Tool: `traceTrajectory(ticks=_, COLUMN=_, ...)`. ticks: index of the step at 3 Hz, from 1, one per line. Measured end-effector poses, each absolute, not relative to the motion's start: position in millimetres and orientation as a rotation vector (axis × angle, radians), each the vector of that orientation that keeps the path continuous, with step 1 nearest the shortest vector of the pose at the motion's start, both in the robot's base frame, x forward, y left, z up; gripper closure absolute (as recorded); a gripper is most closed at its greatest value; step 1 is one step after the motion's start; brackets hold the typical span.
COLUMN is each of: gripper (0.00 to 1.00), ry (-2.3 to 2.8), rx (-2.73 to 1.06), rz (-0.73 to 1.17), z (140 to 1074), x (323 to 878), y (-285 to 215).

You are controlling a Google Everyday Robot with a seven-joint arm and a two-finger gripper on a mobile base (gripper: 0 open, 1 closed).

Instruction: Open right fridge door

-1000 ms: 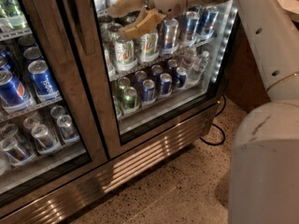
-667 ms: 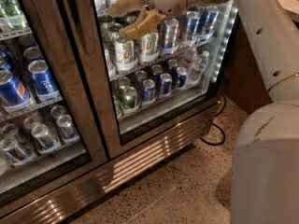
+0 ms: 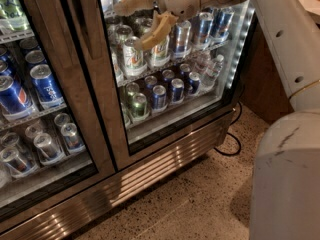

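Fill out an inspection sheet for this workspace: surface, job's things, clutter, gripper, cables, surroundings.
Surface: speckled floor in front of the fridge.
Job's things: right fridge door looks shut, with lit shelves of cans behind its glass; the fridge has a ribbed steel grille at its base.
Clutter: nothing seen.
Gripper: the gripper is open, its fingers spread in front of the upper glass of the right fridge door, near that door's left frame; it grips nothing.
Cables: a black cable loops on the floor at the fridge's lower right corner.
Surroundings: left door shows blue Pepsi cans; the robot's white arm and base stand at the right.
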State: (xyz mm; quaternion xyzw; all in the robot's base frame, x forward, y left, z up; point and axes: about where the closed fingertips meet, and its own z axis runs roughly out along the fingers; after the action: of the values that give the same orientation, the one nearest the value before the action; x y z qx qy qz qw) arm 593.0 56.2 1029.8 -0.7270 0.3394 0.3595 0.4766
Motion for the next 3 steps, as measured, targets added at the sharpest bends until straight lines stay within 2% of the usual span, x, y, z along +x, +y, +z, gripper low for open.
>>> traceTrajectory(ticks=1, gripper=0.00, ry=0.829, rx=-1.776, rz=0.879, z=1029.7, x=584.5, y=52.3)
traceTrajectory(ticks=3, gripper=0.00, ry=0.829, rx=-1.776, rz=0.879, z=1029.7, x=572.7, y=46.9)
